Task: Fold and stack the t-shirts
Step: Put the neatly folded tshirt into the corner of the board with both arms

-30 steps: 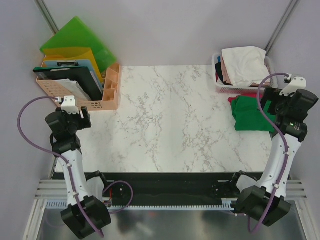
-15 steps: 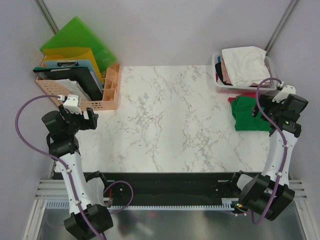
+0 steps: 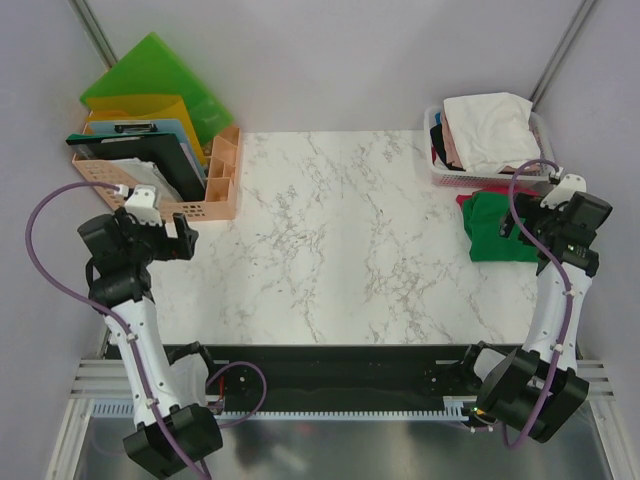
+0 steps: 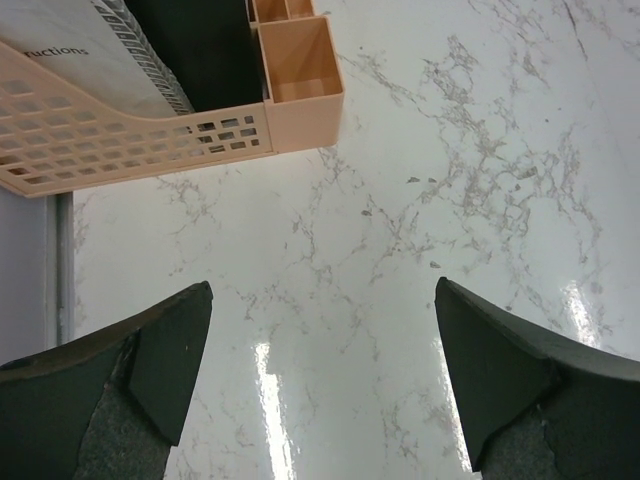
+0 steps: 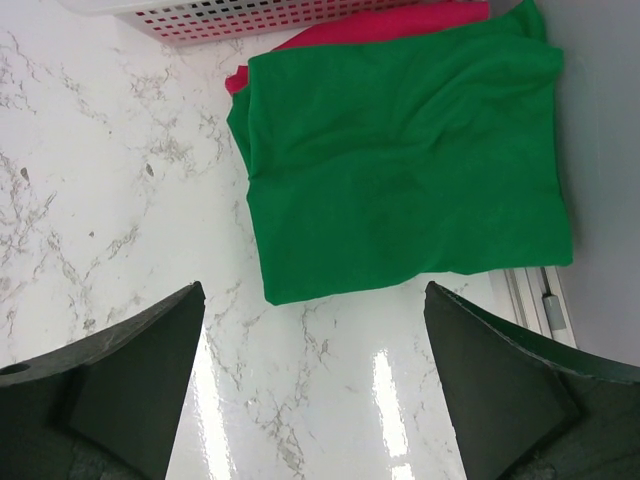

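A folded green t-shirt (image 3: 497,228) lies at the table's right edge on top of a folded magenta-red t-shirt (image 3: 466,199); both also show in the right wrist view, the green (image 5: 405,150) over the red (image 5: 380,22). White and pale pink t-shirts (image 3: 487,128) are piled in a white basket (image 3: 470,178) behind them. My right gripper (image 5: 313,390) is open and empty, just near of the green shirt, above the marble. My left gripper (image 4: 322,380) is open and empty above bare marble at the left, in front of the peach organizer.
A peach desk organizer (image 3: 205,195) with folders and a clipboard stands at the back left; it also shows in the left wrist view (image 4: 200,120). The marble table top (image 3: 340,240) ends at a dark rail along the near edge.
The right arm has drawn slightly inward and lower over the green shirt. The left arm has raised and turned its gripper toward the table. The shirts have not moved.
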You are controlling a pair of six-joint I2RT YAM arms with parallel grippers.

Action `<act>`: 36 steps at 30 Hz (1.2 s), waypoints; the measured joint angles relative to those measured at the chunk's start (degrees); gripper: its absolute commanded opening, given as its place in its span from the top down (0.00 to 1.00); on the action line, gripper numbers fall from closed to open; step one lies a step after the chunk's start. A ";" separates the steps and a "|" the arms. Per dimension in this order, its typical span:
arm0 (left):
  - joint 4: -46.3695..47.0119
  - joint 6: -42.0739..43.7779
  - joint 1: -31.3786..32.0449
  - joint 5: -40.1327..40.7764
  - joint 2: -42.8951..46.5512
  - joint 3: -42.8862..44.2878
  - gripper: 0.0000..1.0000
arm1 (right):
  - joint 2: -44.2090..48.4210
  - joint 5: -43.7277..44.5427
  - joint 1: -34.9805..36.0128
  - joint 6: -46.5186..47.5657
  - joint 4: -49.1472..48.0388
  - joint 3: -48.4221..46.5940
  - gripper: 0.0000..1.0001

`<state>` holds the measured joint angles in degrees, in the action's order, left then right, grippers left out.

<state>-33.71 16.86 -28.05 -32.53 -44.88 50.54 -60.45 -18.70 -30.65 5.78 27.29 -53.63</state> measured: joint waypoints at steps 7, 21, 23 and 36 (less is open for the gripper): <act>-9.22 -0.04 0.00 -1.31 -9.29 12.59 0.00 | 0.04 -0.81 0.00 0.04 -0.02 0.87 0.02; -10.40 -4.28 0.00 12.81 -5.33 12.70 0.00 | -0.59 -0.96 0.00 0.13 -0.35 1.31 0.02; -9.62 -5.38 0.00 14.93 -3.63 11.78 0.00 | -0.81 -0.96 0.00 0.24 -0.33 1.31 0.02; -2.97 -7.89 0.00 22.47 -1.68 5.79 0.00 | -2.43 -0.96 0.02 0.50 -0.33 1.33 0.02</act>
<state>-36.69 8.97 -28.05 -10.07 -46.57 56.34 -62.87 -19.66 -30.63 6.28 26.96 -52.29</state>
